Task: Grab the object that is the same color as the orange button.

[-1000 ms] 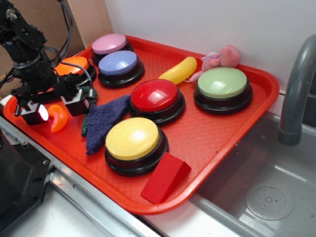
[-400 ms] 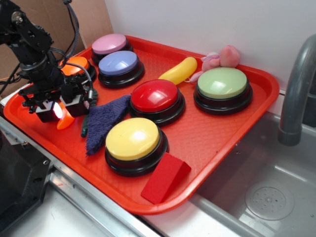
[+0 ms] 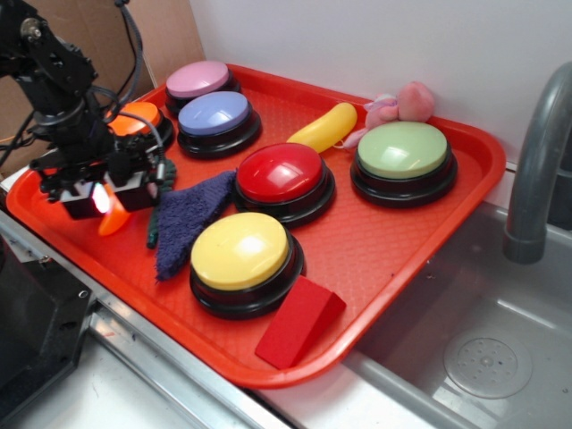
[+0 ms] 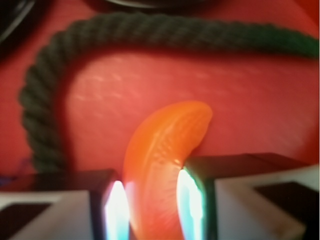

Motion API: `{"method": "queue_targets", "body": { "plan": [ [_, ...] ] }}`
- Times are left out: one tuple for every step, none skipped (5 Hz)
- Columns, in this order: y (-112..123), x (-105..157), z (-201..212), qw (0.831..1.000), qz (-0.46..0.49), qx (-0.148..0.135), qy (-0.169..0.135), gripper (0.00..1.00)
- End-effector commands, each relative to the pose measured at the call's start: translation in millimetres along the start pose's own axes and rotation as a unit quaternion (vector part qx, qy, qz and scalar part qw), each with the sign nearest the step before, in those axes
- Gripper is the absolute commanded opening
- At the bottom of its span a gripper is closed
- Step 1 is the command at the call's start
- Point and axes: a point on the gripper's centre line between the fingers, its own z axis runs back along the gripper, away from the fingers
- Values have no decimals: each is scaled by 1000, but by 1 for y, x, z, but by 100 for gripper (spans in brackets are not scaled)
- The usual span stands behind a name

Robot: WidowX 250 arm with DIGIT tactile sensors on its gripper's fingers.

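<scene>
The object, a small glossy orange crescent [image 4: 165, 145], sits between my gripper's [image 4: 150, 200] two lit fingers, and both press its sides. In the exterior view the gripper [image 3: 101, 198] is low over the left corner of the red tray [image 3: 420, 241], shut on the crescent, whose lower tip [image 3: 113, 221] pokes out beneath the fingers. The orange button [image 3: 136, 117] stands just behind the gripper, partly hidden by the arm.
A dark blue cloth [image 3: 189, 219] with a dark green cord [image 4: 45, 90] lies right of the gripper. Yellow [image 3: 241, 250], red [image 3: 281, 173], blue [image 3: 214, 113], pink [image 3: 197, 79] and green [image 3: 402, 149] buttons, a yellow banana toy [image 3: 324, 127] and a red wedge [image 3: 298, 323] fill the tray. Sink at right.
One second ago the fingers stood wide apart either side of the crescent. They have since come together on it, and the gripper has shifted slightly right.
</scene>
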Motion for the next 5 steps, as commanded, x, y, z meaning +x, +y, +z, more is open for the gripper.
{"method": "queue_targets", "body": {
  "plan": [
    [-41,4,65,995,-68,-53,-48,0],
    [-63,-13,85,987,-144,-61,-43,0],
    [-86,-29,110,963,-261,-70,16,0],
    [-94,-39,125,953,-292,-73,14,0],
    [-87,-38,124,966,-253,-51,-1,0]
  ]
}}
